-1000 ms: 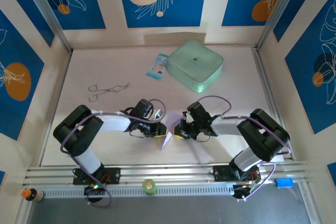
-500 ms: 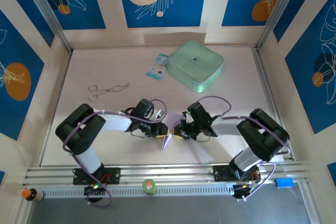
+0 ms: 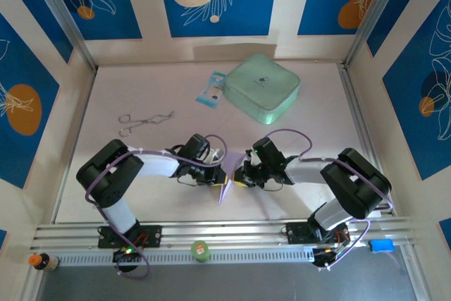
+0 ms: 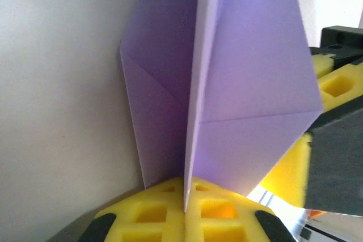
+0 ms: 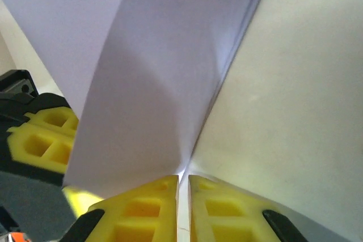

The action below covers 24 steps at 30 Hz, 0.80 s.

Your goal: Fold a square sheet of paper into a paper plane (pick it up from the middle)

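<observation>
Lavender and creased, your square sheet of paper (image 3: 226, 180) hangs between both arms near the front of the surface (image 3: 324, 125). Your left pincer (image 4: 185, 196) is clamped on its centre fold. Your right pincer (image 5: 183, 188) pinches its layers from the opposite side. Farther back lie metal forceps (image 3: 144, 120), a blue-white packet (image 3: 211, 89) and a mint-green case (image 3: 263, 88).

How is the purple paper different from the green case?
The paper is purple, thin and creased; the case is mint green, thick and rounded. The paper is pinched by the left gripper and the right gripper; the case lies alone on the table, farther back. Both are pale.
</observation>
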Each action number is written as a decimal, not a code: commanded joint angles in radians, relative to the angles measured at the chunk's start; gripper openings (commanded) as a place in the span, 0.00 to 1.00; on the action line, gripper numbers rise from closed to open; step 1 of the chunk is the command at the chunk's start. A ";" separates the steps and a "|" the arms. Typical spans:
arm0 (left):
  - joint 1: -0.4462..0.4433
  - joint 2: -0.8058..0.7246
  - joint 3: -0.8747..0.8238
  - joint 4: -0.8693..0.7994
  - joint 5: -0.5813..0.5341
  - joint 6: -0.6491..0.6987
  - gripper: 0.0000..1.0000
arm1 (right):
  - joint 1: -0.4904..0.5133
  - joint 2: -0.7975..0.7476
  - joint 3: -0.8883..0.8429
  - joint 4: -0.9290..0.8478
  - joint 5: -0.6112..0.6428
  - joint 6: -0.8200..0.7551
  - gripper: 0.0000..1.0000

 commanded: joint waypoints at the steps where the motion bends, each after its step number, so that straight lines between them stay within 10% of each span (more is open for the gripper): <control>1: -0.012 -0.109 0.028 -0.094 -0.146 0.018 0.03 | -0.010 -0.072 -0.018 -0.045 0.040 -0.003 0.13; 10: -0.065 -0.232 0.225 -0.657 -0.744 0.058 0.01 | -0.042 -0.219 -0.040 -0.163 0.139 -0.016 0.14; 24: -0.086 -0.115 0.263 -0.710 -0.776 0.037 0.03 | -0.041 -0.228 -0.036 -0.166 0.127 -0.012 0.15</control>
